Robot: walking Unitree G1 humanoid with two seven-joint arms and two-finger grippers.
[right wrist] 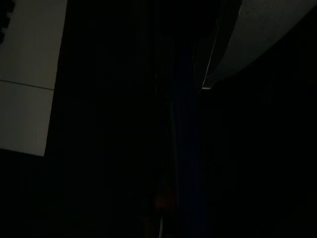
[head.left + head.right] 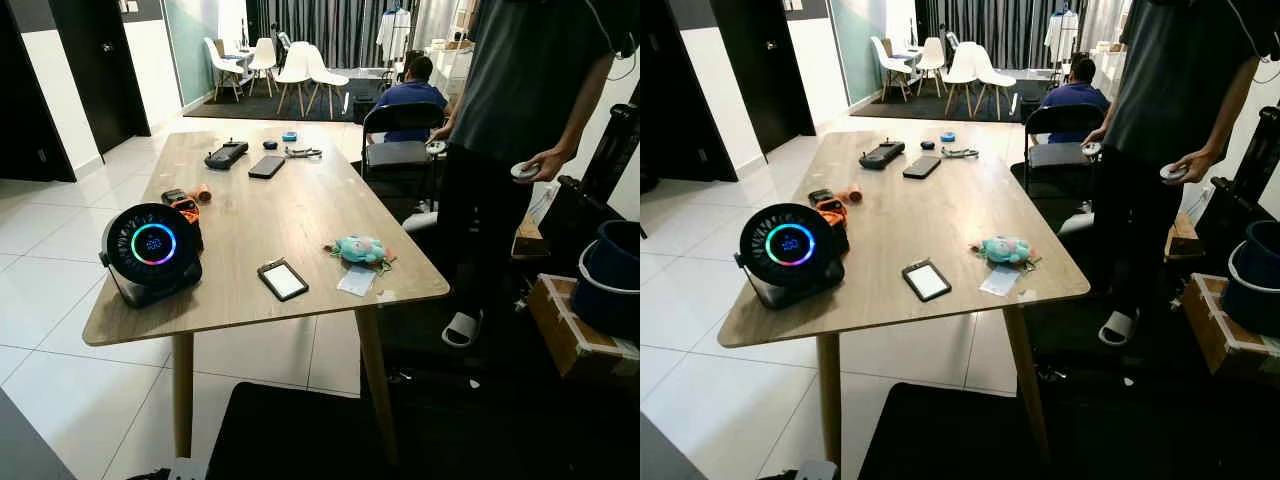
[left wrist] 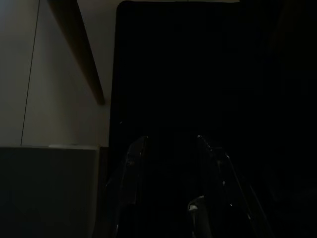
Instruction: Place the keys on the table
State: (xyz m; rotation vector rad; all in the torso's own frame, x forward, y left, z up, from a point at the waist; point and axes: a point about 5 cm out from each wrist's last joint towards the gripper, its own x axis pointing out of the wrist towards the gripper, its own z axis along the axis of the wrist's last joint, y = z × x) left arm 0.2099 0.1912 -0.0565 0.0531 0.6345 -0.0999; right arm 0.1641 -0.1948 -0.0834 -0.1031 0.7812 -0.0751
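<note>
left gripper (image 3: 171, 148): hangs low over black mat (image 3: 198, 74), fingers apart, empty | right gripper: too dark to tell | keys (image 2: 303, 153): far end of wooden table (image 2: 300, 215), beside phone (image 2: 266, 166) | room: white tiles (image 2: 40, 220); person (image 2: 520, 100) standing at right

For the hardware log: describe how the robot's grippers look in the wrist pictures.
Little can be made out, since both arms hang in shade. The left gripper shows two long, dark fingers with glossy edges that catch faint highlights, seen over a black mat and pale floor tiles. The right wrist picture is almost black; no finger shape, cable or marking can be told there.
</note>
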